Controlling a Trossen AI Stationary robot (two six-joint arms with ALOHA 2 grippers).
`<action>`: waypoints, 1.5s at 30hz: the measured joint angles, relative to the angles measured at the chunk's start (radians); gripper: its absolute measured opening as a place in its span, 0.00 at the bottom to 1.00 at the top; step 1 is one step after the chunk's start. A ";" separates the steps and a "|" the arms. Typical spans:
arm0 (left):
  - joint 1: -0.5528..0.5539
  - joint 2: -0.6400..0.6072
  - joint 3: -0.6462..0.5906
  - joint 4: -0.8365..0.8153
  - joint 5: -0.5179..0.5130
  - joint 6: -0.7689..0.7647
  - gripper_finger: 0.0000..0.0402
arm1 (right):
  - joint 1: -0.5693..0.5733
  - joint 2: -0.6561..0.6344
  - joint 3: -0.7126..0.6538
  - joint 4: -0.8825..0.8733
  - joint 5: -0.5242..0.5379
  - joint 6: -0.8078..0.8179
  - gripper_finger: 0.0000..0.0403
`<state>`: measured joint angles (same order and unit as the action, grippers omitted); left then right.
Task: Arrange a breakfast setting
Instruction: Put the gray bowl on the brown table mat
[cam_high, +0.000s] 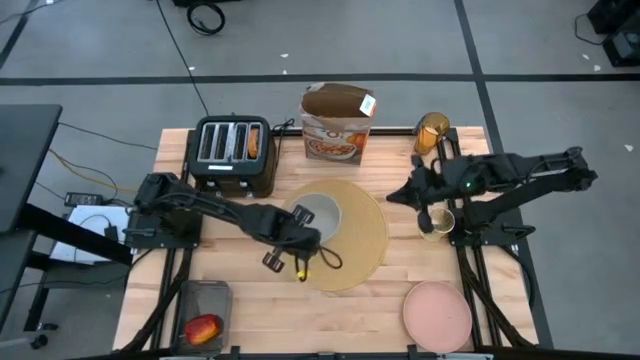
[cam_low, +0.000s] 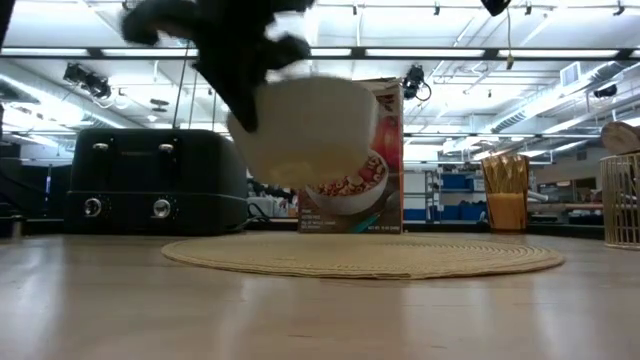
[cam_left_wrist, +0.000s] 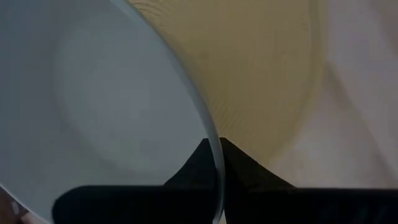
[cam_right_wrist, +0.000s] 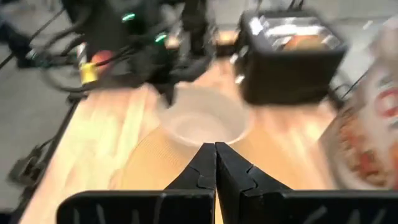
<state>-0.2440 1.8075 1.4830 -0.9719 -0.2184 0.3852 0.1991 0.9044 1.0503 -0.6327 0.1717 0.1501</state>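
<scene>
Grey stoneware marks the step in hand: the grey bowl (cam_high: 318, 213) hangs over the tan placemat (cam_high: 365, 255), its rim pinched between the pressed-together jaws of the left gripper (cam_high: 300, 232); in the low view the bowl (cam_low: 315, 135) is clear of the woven mat (cam_low: 365, 255), lifted and tilted a little, so it has not been set down. The left wrist view shows the rim (cam_left_wrist: 208, 134) running right between the two dark fingers, with the mat's weave behind it.

The right gripper (cam_high: 397, 195) is moving off the mat's far-right edge, jaws closed on nothing, pointing across toward the bowl.

Other pieces sit apart: the pink plate (cam_high: 437, 315) at the near-right corner of the wooden surface (cam_high: 250, 310); the red-yellow apple (cam_high: 203, 328) in a dark tray (cam_high: 205, 295) at the near left; the amber glass (cam_high: 432, 131) at the far right beside the cereal box (cam_high: 337, 124); a toasted bread round (cam_high: 254, 142) seems to stand in a slot of the black toaster (cam_high: 231, 155), though that is hard to make out; the spoon could not be found.

Judged from this, the bowl placement is under way; next it calls for lowering the bowl level onto the mat's middle, then spreading the jaws and drawing back without dragging the rim.
</scene>
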 joint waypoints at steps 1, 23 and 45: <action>0.007 0.012 0.000 0.012 0.000 0.024 0.02 | 0.017 0.014 0.004 -0.009 0.000 0.019 0.01; 0.012 0.201 0.000 0.156 -0.094 0.246 0.03 | 0.155 0.290 0.003 -0.079 -0.001 0.225 0.01; 0.023 0.209 0.000 0.217 -0.101 0.176 0.17 | 0.154 0.320 0.002 0.002 -0.046 0.253 0.01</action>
<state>-0.2207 2.0167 1.4834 -0.7546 -0.3191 0.5610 0.3534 1.2247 1.0527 -0.6307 0.1256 0.4028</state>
